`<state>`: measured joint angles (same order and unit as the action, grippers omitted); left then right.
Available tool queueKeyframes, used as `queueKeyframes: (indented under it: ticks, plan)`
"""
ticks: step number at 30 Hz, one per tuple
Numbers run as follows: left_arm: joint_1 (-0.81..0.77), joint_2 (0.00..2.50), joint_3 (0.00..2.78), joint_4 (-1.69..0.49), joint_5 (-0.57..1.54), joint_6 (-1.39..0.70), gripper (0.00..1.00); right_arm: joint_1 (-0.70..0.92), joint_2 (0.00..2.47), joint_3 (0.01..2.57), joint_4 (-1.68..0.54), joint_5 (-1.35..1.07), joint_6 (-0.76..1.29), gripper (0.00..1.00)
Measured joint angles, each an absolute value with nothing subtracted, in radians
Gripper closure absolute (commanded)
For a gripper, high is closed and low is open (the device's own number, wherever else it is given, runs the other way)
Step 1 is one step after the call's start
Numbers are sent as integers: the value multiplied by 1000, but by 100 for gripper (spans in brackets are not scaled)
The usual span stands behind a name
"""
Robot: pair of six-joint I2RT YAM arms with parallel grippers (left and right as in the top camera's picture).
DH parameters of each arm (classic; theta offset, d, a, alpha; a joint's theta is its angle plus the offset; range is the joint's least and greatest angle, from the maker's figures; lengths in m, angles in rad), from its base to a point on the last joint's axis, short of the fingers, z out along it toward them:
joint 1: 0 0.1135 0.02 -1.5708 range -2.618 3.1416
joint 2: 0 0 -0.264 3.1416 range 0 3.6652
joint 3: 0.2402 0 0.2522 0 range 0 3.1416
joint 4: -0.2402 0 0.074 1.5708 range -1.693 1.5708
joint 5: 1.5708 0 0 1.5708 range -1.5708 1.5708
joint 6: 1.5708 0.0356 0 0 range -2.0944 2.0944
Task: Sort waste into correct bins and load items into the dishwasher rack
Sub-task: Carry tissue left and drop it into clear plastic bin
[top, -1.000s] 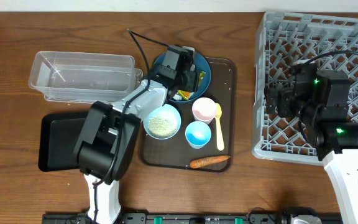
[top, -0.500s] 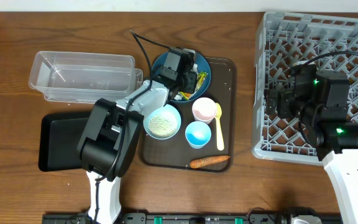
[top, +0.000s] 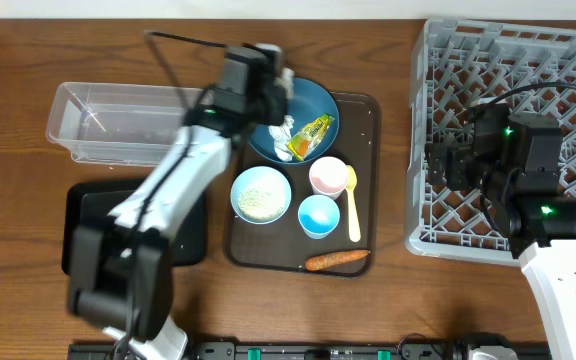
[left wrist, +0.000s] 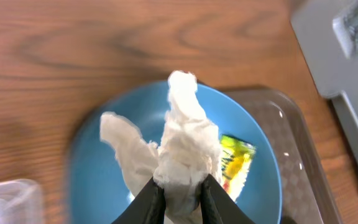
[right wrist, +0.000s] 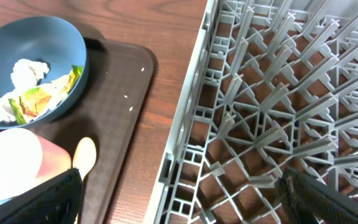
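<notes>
My left gripper (top: pixel 271 86) (left wrist: pixel 182 190) is shut on a crumpled white tissue (left wrist: pixel 182 134) and holds it above the far left rim of the large dark blue bowl (top: pixel 313 105) (left wrist: pixel 98 180). More tissue (top: pixel 282 141) (right wrist: pixel 27 71) and the yellow-green-orange wrapper (top: pixel 314 129) (left wrist: pixel 235 158) (right wrist: pixel 39 97) lie in that bowl. The clear tub (top: pixel 133 122) is to its left, with the black tray (top: pixel 93 222) below it. My right gripper (top: pixel 446 162) (right wrist: pixel 185 199) is open and empty over the left edge of the grey rack (top: pixel 513 60) (right wrist: pixel 278 93).
On the brown serving tray (top: pixel 364 110) stand the white bowl of rice (top: pixel 261 195), the pink cup (top: pixel 327 176) (right wrist: pixel 11 163), the light blue cup (top: pixel 318 215) and the yellow spoon (top: pixel 353 205) (right wrist: pixel 82 155). A carrot (top: pixel 338 260) lies at the tray's near edge.
My left gripper has risen out of the blue bowl with tissue in it and moved left and toward the far side. The right arm has not moved.
</notes>
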<state>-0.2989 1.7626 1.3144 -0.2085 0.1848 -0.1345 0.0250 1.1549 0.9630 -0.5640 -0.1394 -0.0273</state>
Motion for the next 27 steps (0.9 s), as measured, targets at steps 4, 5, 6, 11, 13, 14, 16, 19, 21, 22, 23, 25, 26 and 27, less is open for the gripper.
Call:
queueKeyframes:
  ticks: [4,5,6,11,13,14,16,19,21,22,23,25,26,27]
  plan:
    - [-195,1679,1315,-327,131,-134,79,25,1155,963,-564,-139,-27,1]
    - [-164,1665,1316,-354,114,-134,79,25,1155,963,-564,-139,-27,1]
    - [-136,1655,1316,-376,96,-134,79,25,1155,963,-564,-139,-27,1]
    - [5,1653,1316,-466,43,-135,79,25,1155,963,-564,-139,-27,1]
    - [45,1659,1316,-472,34,-134,79,25,1155,963,-564,-139,-27,1]
    - [60,1665,1316,-472,29,-134,76,25,1155,963,-564,-139,-27,1]
    - [78,1681,1316,-472,22,-130,63,25,1155,963,-564,-139,-27,1]
    - [89,1717,1316,-473,20,-134,52,25,1155,963,-564,-139,-27,1]
    - [89,1732,1316,-470,20,-133,50,25,1155,963,-564,-139,-27,1]
    - [89,1734,1316,-465,19,-134,50,25,1155,963,-564,-139,-27,1]
    - [89,1734,1316,-459,19,-134,50,25,1155,963,-564,-139,-27,1]
    - [89,1726,1316,-443,19,-134,50,25,1155,963,-564,-139,-27,1]
    - [88,1720,1316,-441,19,-134,50,25,1155,963,-564,-139,-27,1]
    - [85,1713,1315,-440,19,-134,49,25,1155,963,-564,-139,-27,1]
